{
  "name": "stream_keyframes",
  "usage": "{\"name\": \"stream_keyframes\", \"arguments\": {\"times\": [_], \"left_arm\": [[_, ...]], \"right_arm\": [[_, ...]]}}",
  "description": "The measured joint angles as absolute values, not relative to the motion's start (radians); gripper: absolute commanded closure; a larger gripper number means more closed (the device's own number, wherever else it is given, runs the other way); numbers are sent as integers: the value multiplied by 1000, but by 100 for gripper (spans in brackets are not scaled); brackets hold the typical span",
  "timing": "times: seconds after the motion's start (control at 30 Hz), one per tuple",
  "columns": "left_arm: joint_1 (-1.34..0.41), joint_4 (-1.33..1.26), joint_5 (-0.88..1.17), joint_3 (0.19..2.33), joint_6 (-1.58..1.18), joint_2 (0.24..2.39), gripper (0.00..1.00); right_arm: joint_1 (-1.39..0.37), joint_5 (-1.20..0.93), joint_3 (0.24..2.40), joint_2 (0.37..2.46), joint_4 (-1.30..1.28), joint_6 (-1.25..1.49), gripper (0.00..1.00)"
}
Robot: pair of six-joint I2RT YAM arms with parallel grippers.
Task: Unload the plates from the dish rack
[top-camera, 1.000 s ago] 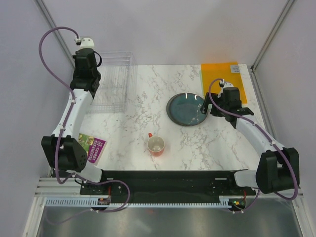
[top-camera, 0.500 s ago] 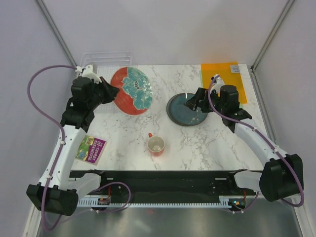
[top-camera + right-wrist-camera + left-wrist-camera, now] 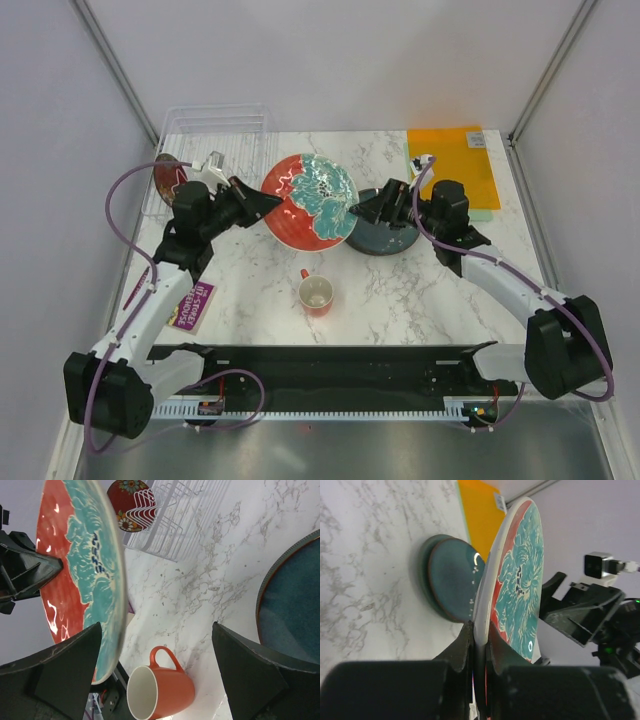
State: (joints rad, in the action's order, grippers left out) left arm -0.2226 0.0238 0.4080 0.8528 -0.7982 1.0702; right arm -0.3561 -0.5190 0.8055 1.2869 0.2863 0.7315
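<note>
My left hand (image 3: 479,630) is clamped on the rim of a red floral plate (image 3: 312,200), holding it on edge above the bench (image 3: 420,290) right of the dish rack (image 3: 215,125), while my right hand (image 3: 368,207) is spread wide just beside its right rim, over the dark teal plate (image 3: 395,238) lying flat.

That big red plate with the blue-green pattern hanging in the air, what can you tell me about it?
The red plate is round and glossy, looking like glazed ceramic, with a teal floral swirl across its red face and a pale rim. It is held off the table, tilted. The left pincer is shut on its rim. The right pincer gapes open by the opposite edge, not gripping it.
</note>
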Motion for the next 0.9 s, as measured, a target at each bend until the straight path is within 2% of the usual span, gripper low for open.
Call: {"name": "stream_keyframes", "arguments": {"times": [0.13, 0.2, 0.23, 0.27, 0.33, 0.37, 0.43, 0.47, 0.5, 0.53, 0.67, 0.77, 0.8, 0.9], "left_arm": [[-244, -76, 440, 828, -846, 1068, 98], [-254, -101, 444, 814, -856, 1068, 98], [-257, -111, 448, 806, -864, 1068, 98], [-262, -123, 450, 797, -872, 1068, 98], [-273, -141, 451, 779, -883, 1068, 98], [-277, -144, 448, 772, -885, 1068, 98], [-281, -152, 448, 750, -892, 1067, 98], [-282, -153, 447, 742, -895, 1067, 98], [-284, -159, 449, 733, -899, 1067, 98], [-287, -164, 449, 725, -906, 1067, 98], [-292, -206, 448, 701, -902, 1067, 98], [-293, -224, 448, 688, -903, 1067, 65], [-293, -229, 446, 682, -907, 1067, 47], [-294, -244, 448, 675, -928, 1063, 26]], "right_arm": [[-366, -529, 784, 1320, 339, 764, 4], [-369, -538, 780, 1330, 370, 777, 9], [-370, -542, 779, 1334, 386, 784, 15], [-371, -547, 779, 1340, 406, 791, 35], [-372, -565, 778, 1354, 441, 811, 47], [-374, -574, 778, 1359, 461, 819, 57], [-379, -591, 775, 1370, 492, 836, 67], [-381, -598, 774, 1377, 512, 846, 85], [-382, -607, 772, 1385, 532, 857, 95], [-382, -613, 769, 1390, 546, 862, 100], [-372, -622, 758, 1409, 575, 961, 100], [-372, -619, 753, 1408, 574, 962, 100], [-372, -615, 753, 1404, 564, 947, 100], [-374, -582, 756, 1368, 480, 873, 100]]}}
